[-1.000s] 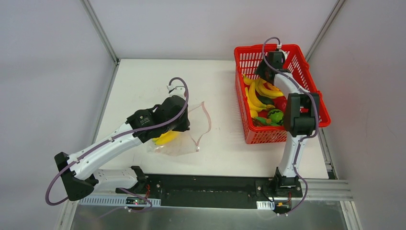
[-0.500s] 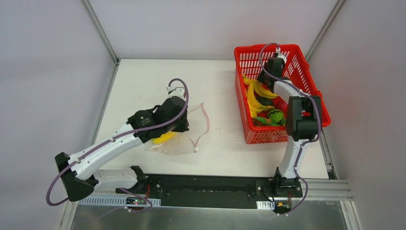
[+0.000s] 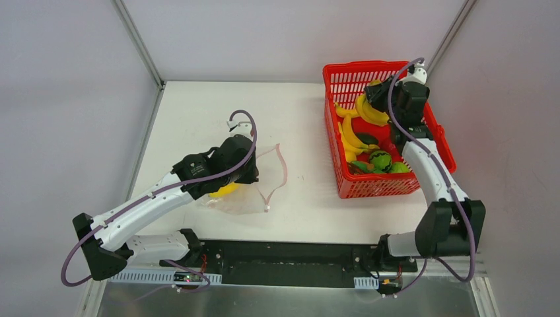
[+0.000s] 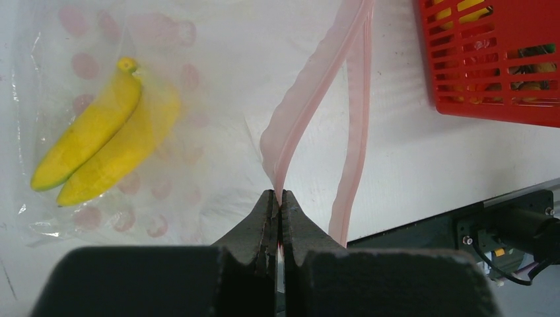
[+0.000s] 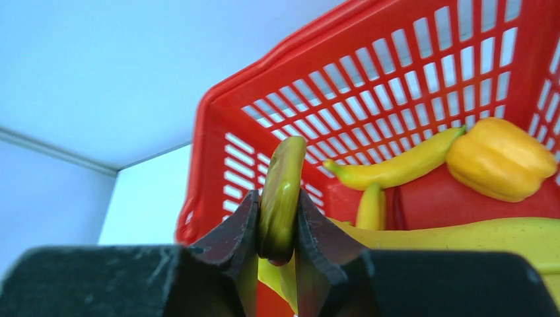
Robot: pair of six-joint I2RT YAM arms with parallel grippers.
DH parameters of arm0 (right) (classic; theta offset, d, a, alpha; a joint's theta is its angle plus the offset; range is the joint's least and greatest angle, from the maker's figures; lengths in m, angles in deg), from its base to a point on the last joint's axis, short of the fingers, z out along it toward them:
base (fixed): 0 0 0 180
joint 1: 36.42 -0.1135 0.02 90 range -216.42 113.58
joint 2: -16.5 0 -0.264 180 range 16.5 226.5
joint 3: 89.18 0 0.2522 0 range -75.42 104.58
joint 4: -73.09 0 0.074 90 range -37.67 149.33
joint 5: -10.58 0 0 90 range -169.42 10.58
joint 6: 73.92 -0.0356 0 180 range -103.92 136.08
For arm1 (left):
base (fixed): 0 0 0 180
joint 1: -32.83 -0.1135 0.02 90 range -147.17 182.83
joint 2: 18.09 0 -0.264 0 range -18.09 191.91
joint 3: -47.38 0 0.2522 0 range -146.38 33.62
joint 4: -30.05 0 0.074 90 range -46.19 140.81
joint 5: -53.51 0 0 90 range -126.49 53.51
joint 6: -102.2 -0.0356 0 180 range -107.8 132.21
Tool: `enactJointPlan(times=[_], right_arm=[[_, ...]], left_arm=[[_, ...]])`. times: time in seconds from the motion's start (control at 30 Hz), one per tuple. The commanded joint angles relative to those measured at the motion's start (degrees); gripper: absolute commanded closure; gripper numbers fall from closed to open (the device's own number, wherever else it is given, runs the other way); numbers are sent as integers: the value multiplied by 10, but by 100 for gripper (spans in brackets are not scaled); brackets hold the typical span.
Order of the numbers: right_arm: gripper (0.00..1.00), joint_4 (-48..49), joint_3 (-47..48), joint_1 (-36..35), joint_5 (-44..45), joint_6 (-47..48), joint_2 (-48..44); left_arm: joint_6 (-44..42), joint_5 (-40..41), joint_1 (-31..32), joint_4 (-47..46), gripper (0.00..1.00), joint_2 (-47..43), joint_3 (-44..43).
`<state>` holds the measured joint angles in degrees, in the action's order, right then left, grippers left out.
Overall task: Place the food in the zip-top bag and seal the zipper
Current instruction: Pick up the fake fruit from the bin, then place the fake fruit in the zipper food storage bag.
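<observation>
The left gripper (image 4: 278,198) pinched the limp bag (image 4: 198,99) by its pink strip (image 4: 310,86), probably its firmest hold, while the right gripper (image 5: 277,224) clamped a banana (image 5: 280,185) that looked light, stiff and slippery.

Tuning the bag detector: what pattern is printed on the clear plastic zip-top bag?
Pale pink dots on the clear plastic zip-top bag, clearest in the left wrist view.
</observation>
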<state>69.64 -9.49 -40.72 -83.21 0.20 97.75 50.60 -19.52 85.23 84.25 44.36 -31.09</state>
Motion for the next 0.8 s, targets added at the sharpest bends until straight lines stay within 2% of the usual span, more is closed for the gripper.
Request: enactJointPlan(times=[0.0, 0.13, 0.47, 0.77], right_arm=[[97, 28, -31, 9, -97, -42, -65], [100, 30, -61, 9, -170, -72, -115], [100, 144, -113, -6, -377, -197, -210], [100, 224, -162, -70, -452, -229, -273]], left_arm=[[15, -4, -5, -11, 100, -13, 7], [19, -9, -5, -12, 100, -15, 9], [27, -34, -5, -27, 100, -13, 12], [28, -63, -6, -45, 100, -9, 11]])
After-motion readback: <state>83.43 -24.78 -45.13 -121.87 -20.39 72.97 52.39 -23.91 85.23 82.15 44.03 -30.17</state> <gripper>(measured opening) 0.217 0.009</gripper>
